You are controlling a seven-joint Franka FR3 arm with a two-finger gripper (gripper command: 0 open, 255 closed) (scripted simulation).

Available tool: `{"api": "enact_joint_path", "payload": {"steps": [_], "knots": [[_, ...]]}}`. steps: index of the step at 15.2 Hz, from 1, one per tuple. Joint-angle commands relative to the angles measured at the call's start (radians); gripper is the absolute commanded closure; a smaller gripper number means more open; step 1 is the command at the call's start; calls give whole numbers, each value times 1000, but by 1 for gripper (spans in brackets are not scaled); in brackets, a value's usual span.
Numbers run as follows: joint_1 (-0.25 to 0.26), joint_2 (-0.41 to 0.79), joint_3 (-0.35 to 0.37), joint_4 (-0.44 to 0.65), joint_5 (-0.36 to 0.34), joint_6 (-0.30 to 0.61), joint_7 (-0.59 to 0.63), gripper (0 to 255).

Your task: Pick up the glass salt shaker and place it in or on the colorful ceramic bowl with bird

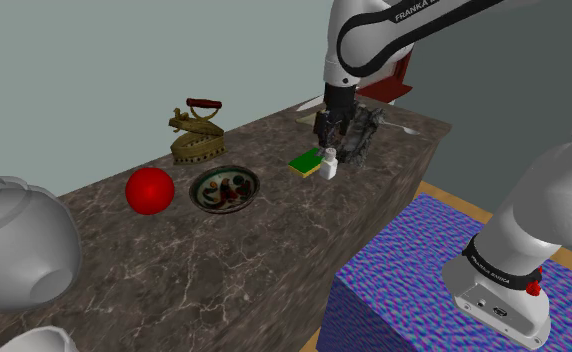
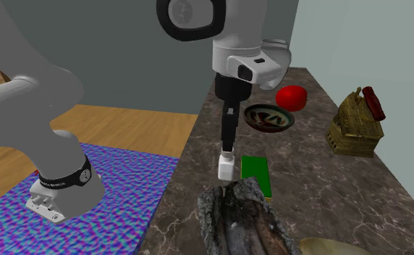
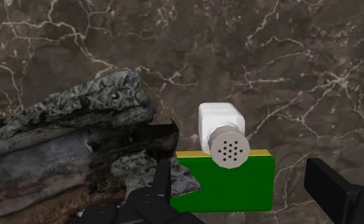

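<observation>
Black fingers (image 3: pixel 330 188) of my gripper (image 3: pixel 238 173) stand wide apart, holding nothing; the white salt shaker (image 3: pixel 222 130) stands ahead, just beside a green sponge (image 3: pixel 238 188). From the shoulder view I see the shaker on the marble counter (image 1: pixel 174 270), well apart from the colourful bowl (image 1: pixel 226 188). From the second exterior view the gripper hangs just above the shaker

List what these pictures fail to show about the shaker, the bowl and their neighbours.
Bowl: painted design too small to read, shoulder view.
Salt shaker: base hidden under its own body, wrist view.
Charred log: end cut off by the second exterior view's bottom edge.
Green block: corner behind the log, wrist view.
</observation>
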Motion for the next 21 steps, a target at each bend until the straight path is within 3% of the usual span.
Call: {"api": "enact_joint_path", "payload": {"steps": [1, 6, 14, 15, 21], "knots": [[0, 31, 4, -2, -4, 32, 8, 0], [-1, 72, 8, -42, -9, 112, 12, 0], [0, 72, 8, -42, -8, 112, 12, 0], [0, 72, 8, -42, -8, 112, 12, 255], [0, 72, 8, -42, -8, 112, 12, 255]]}}
